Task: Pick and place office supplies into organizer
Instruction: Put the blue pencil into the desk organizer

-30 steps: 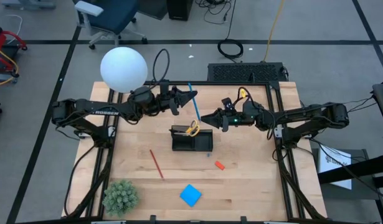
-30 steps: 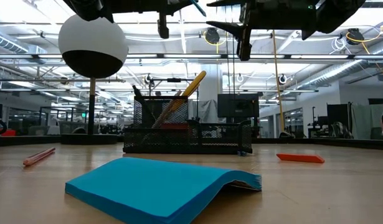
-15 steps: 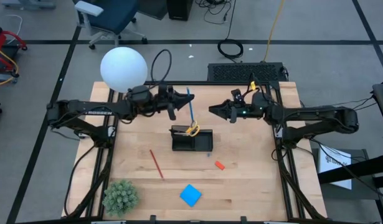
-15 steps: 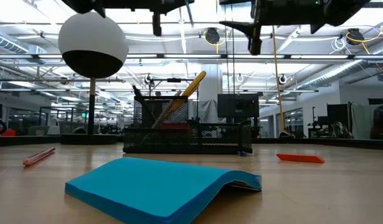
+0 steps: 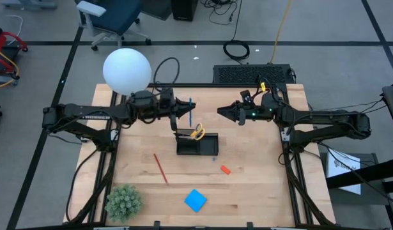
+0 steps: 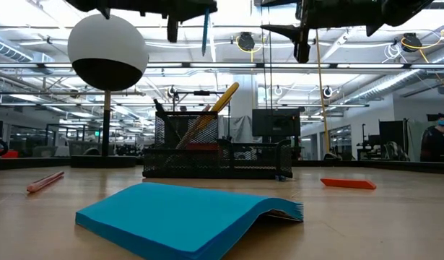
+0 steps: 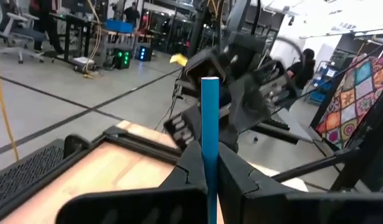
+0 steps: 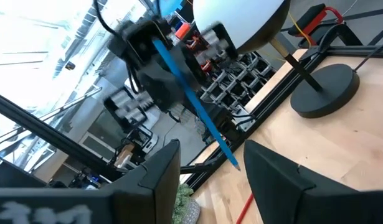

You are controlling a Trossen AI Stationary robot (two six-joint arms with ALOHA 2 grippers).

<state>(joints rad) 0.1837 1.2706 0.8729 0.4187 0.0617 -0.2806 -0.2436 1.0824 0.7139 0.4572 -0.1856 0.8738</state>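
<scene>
My left gripper (image 5: 183, 117) hovers just beyond the far side of the black mesh organizer (image 5: 197, 144) and is shut on a blue pen (image 5: 190, 112). The pen also shows in the low view (image 6: 205, 31) and the right wrist view (image 8: 192, 94). My right gripper (image 5: 222, 112) is open and holds nothing, in the air to the pen's right. Yellow-handled scissors (image 5: 197, 133) stand slanted in the organizer's tall compartment. The red pencil (image 5: 160, 168), orange eraser (image 5: 225, 170) and blue note pad (image 5: 195, 200) lie flat on the table. My left gripper pinches the blue pen's shaft (image 7: 210, 163) between its two fingers, which lie across the pen. It comes roughly level from the table's left. The pen is lifted clear, nearly upright, with one end (image 7: 210, 84) standing well beyond the fingertips.
A white globe lamp (image 5: 126, 71) with a round black base (image 8: 322, 93) stands at the far left corner. A green spiky plant (image 5: 123, 202) sits at the near left corner. Bare wood lies between the pencil, eraser and note pad.
My left gripper has shifted slightly toward the near edge, closer to the organizer, and has tipped the blue pen from a slant to nearly upright. My right gripper has drawn back toward the table's right and far side, away from the organizer and pen.
</scene>
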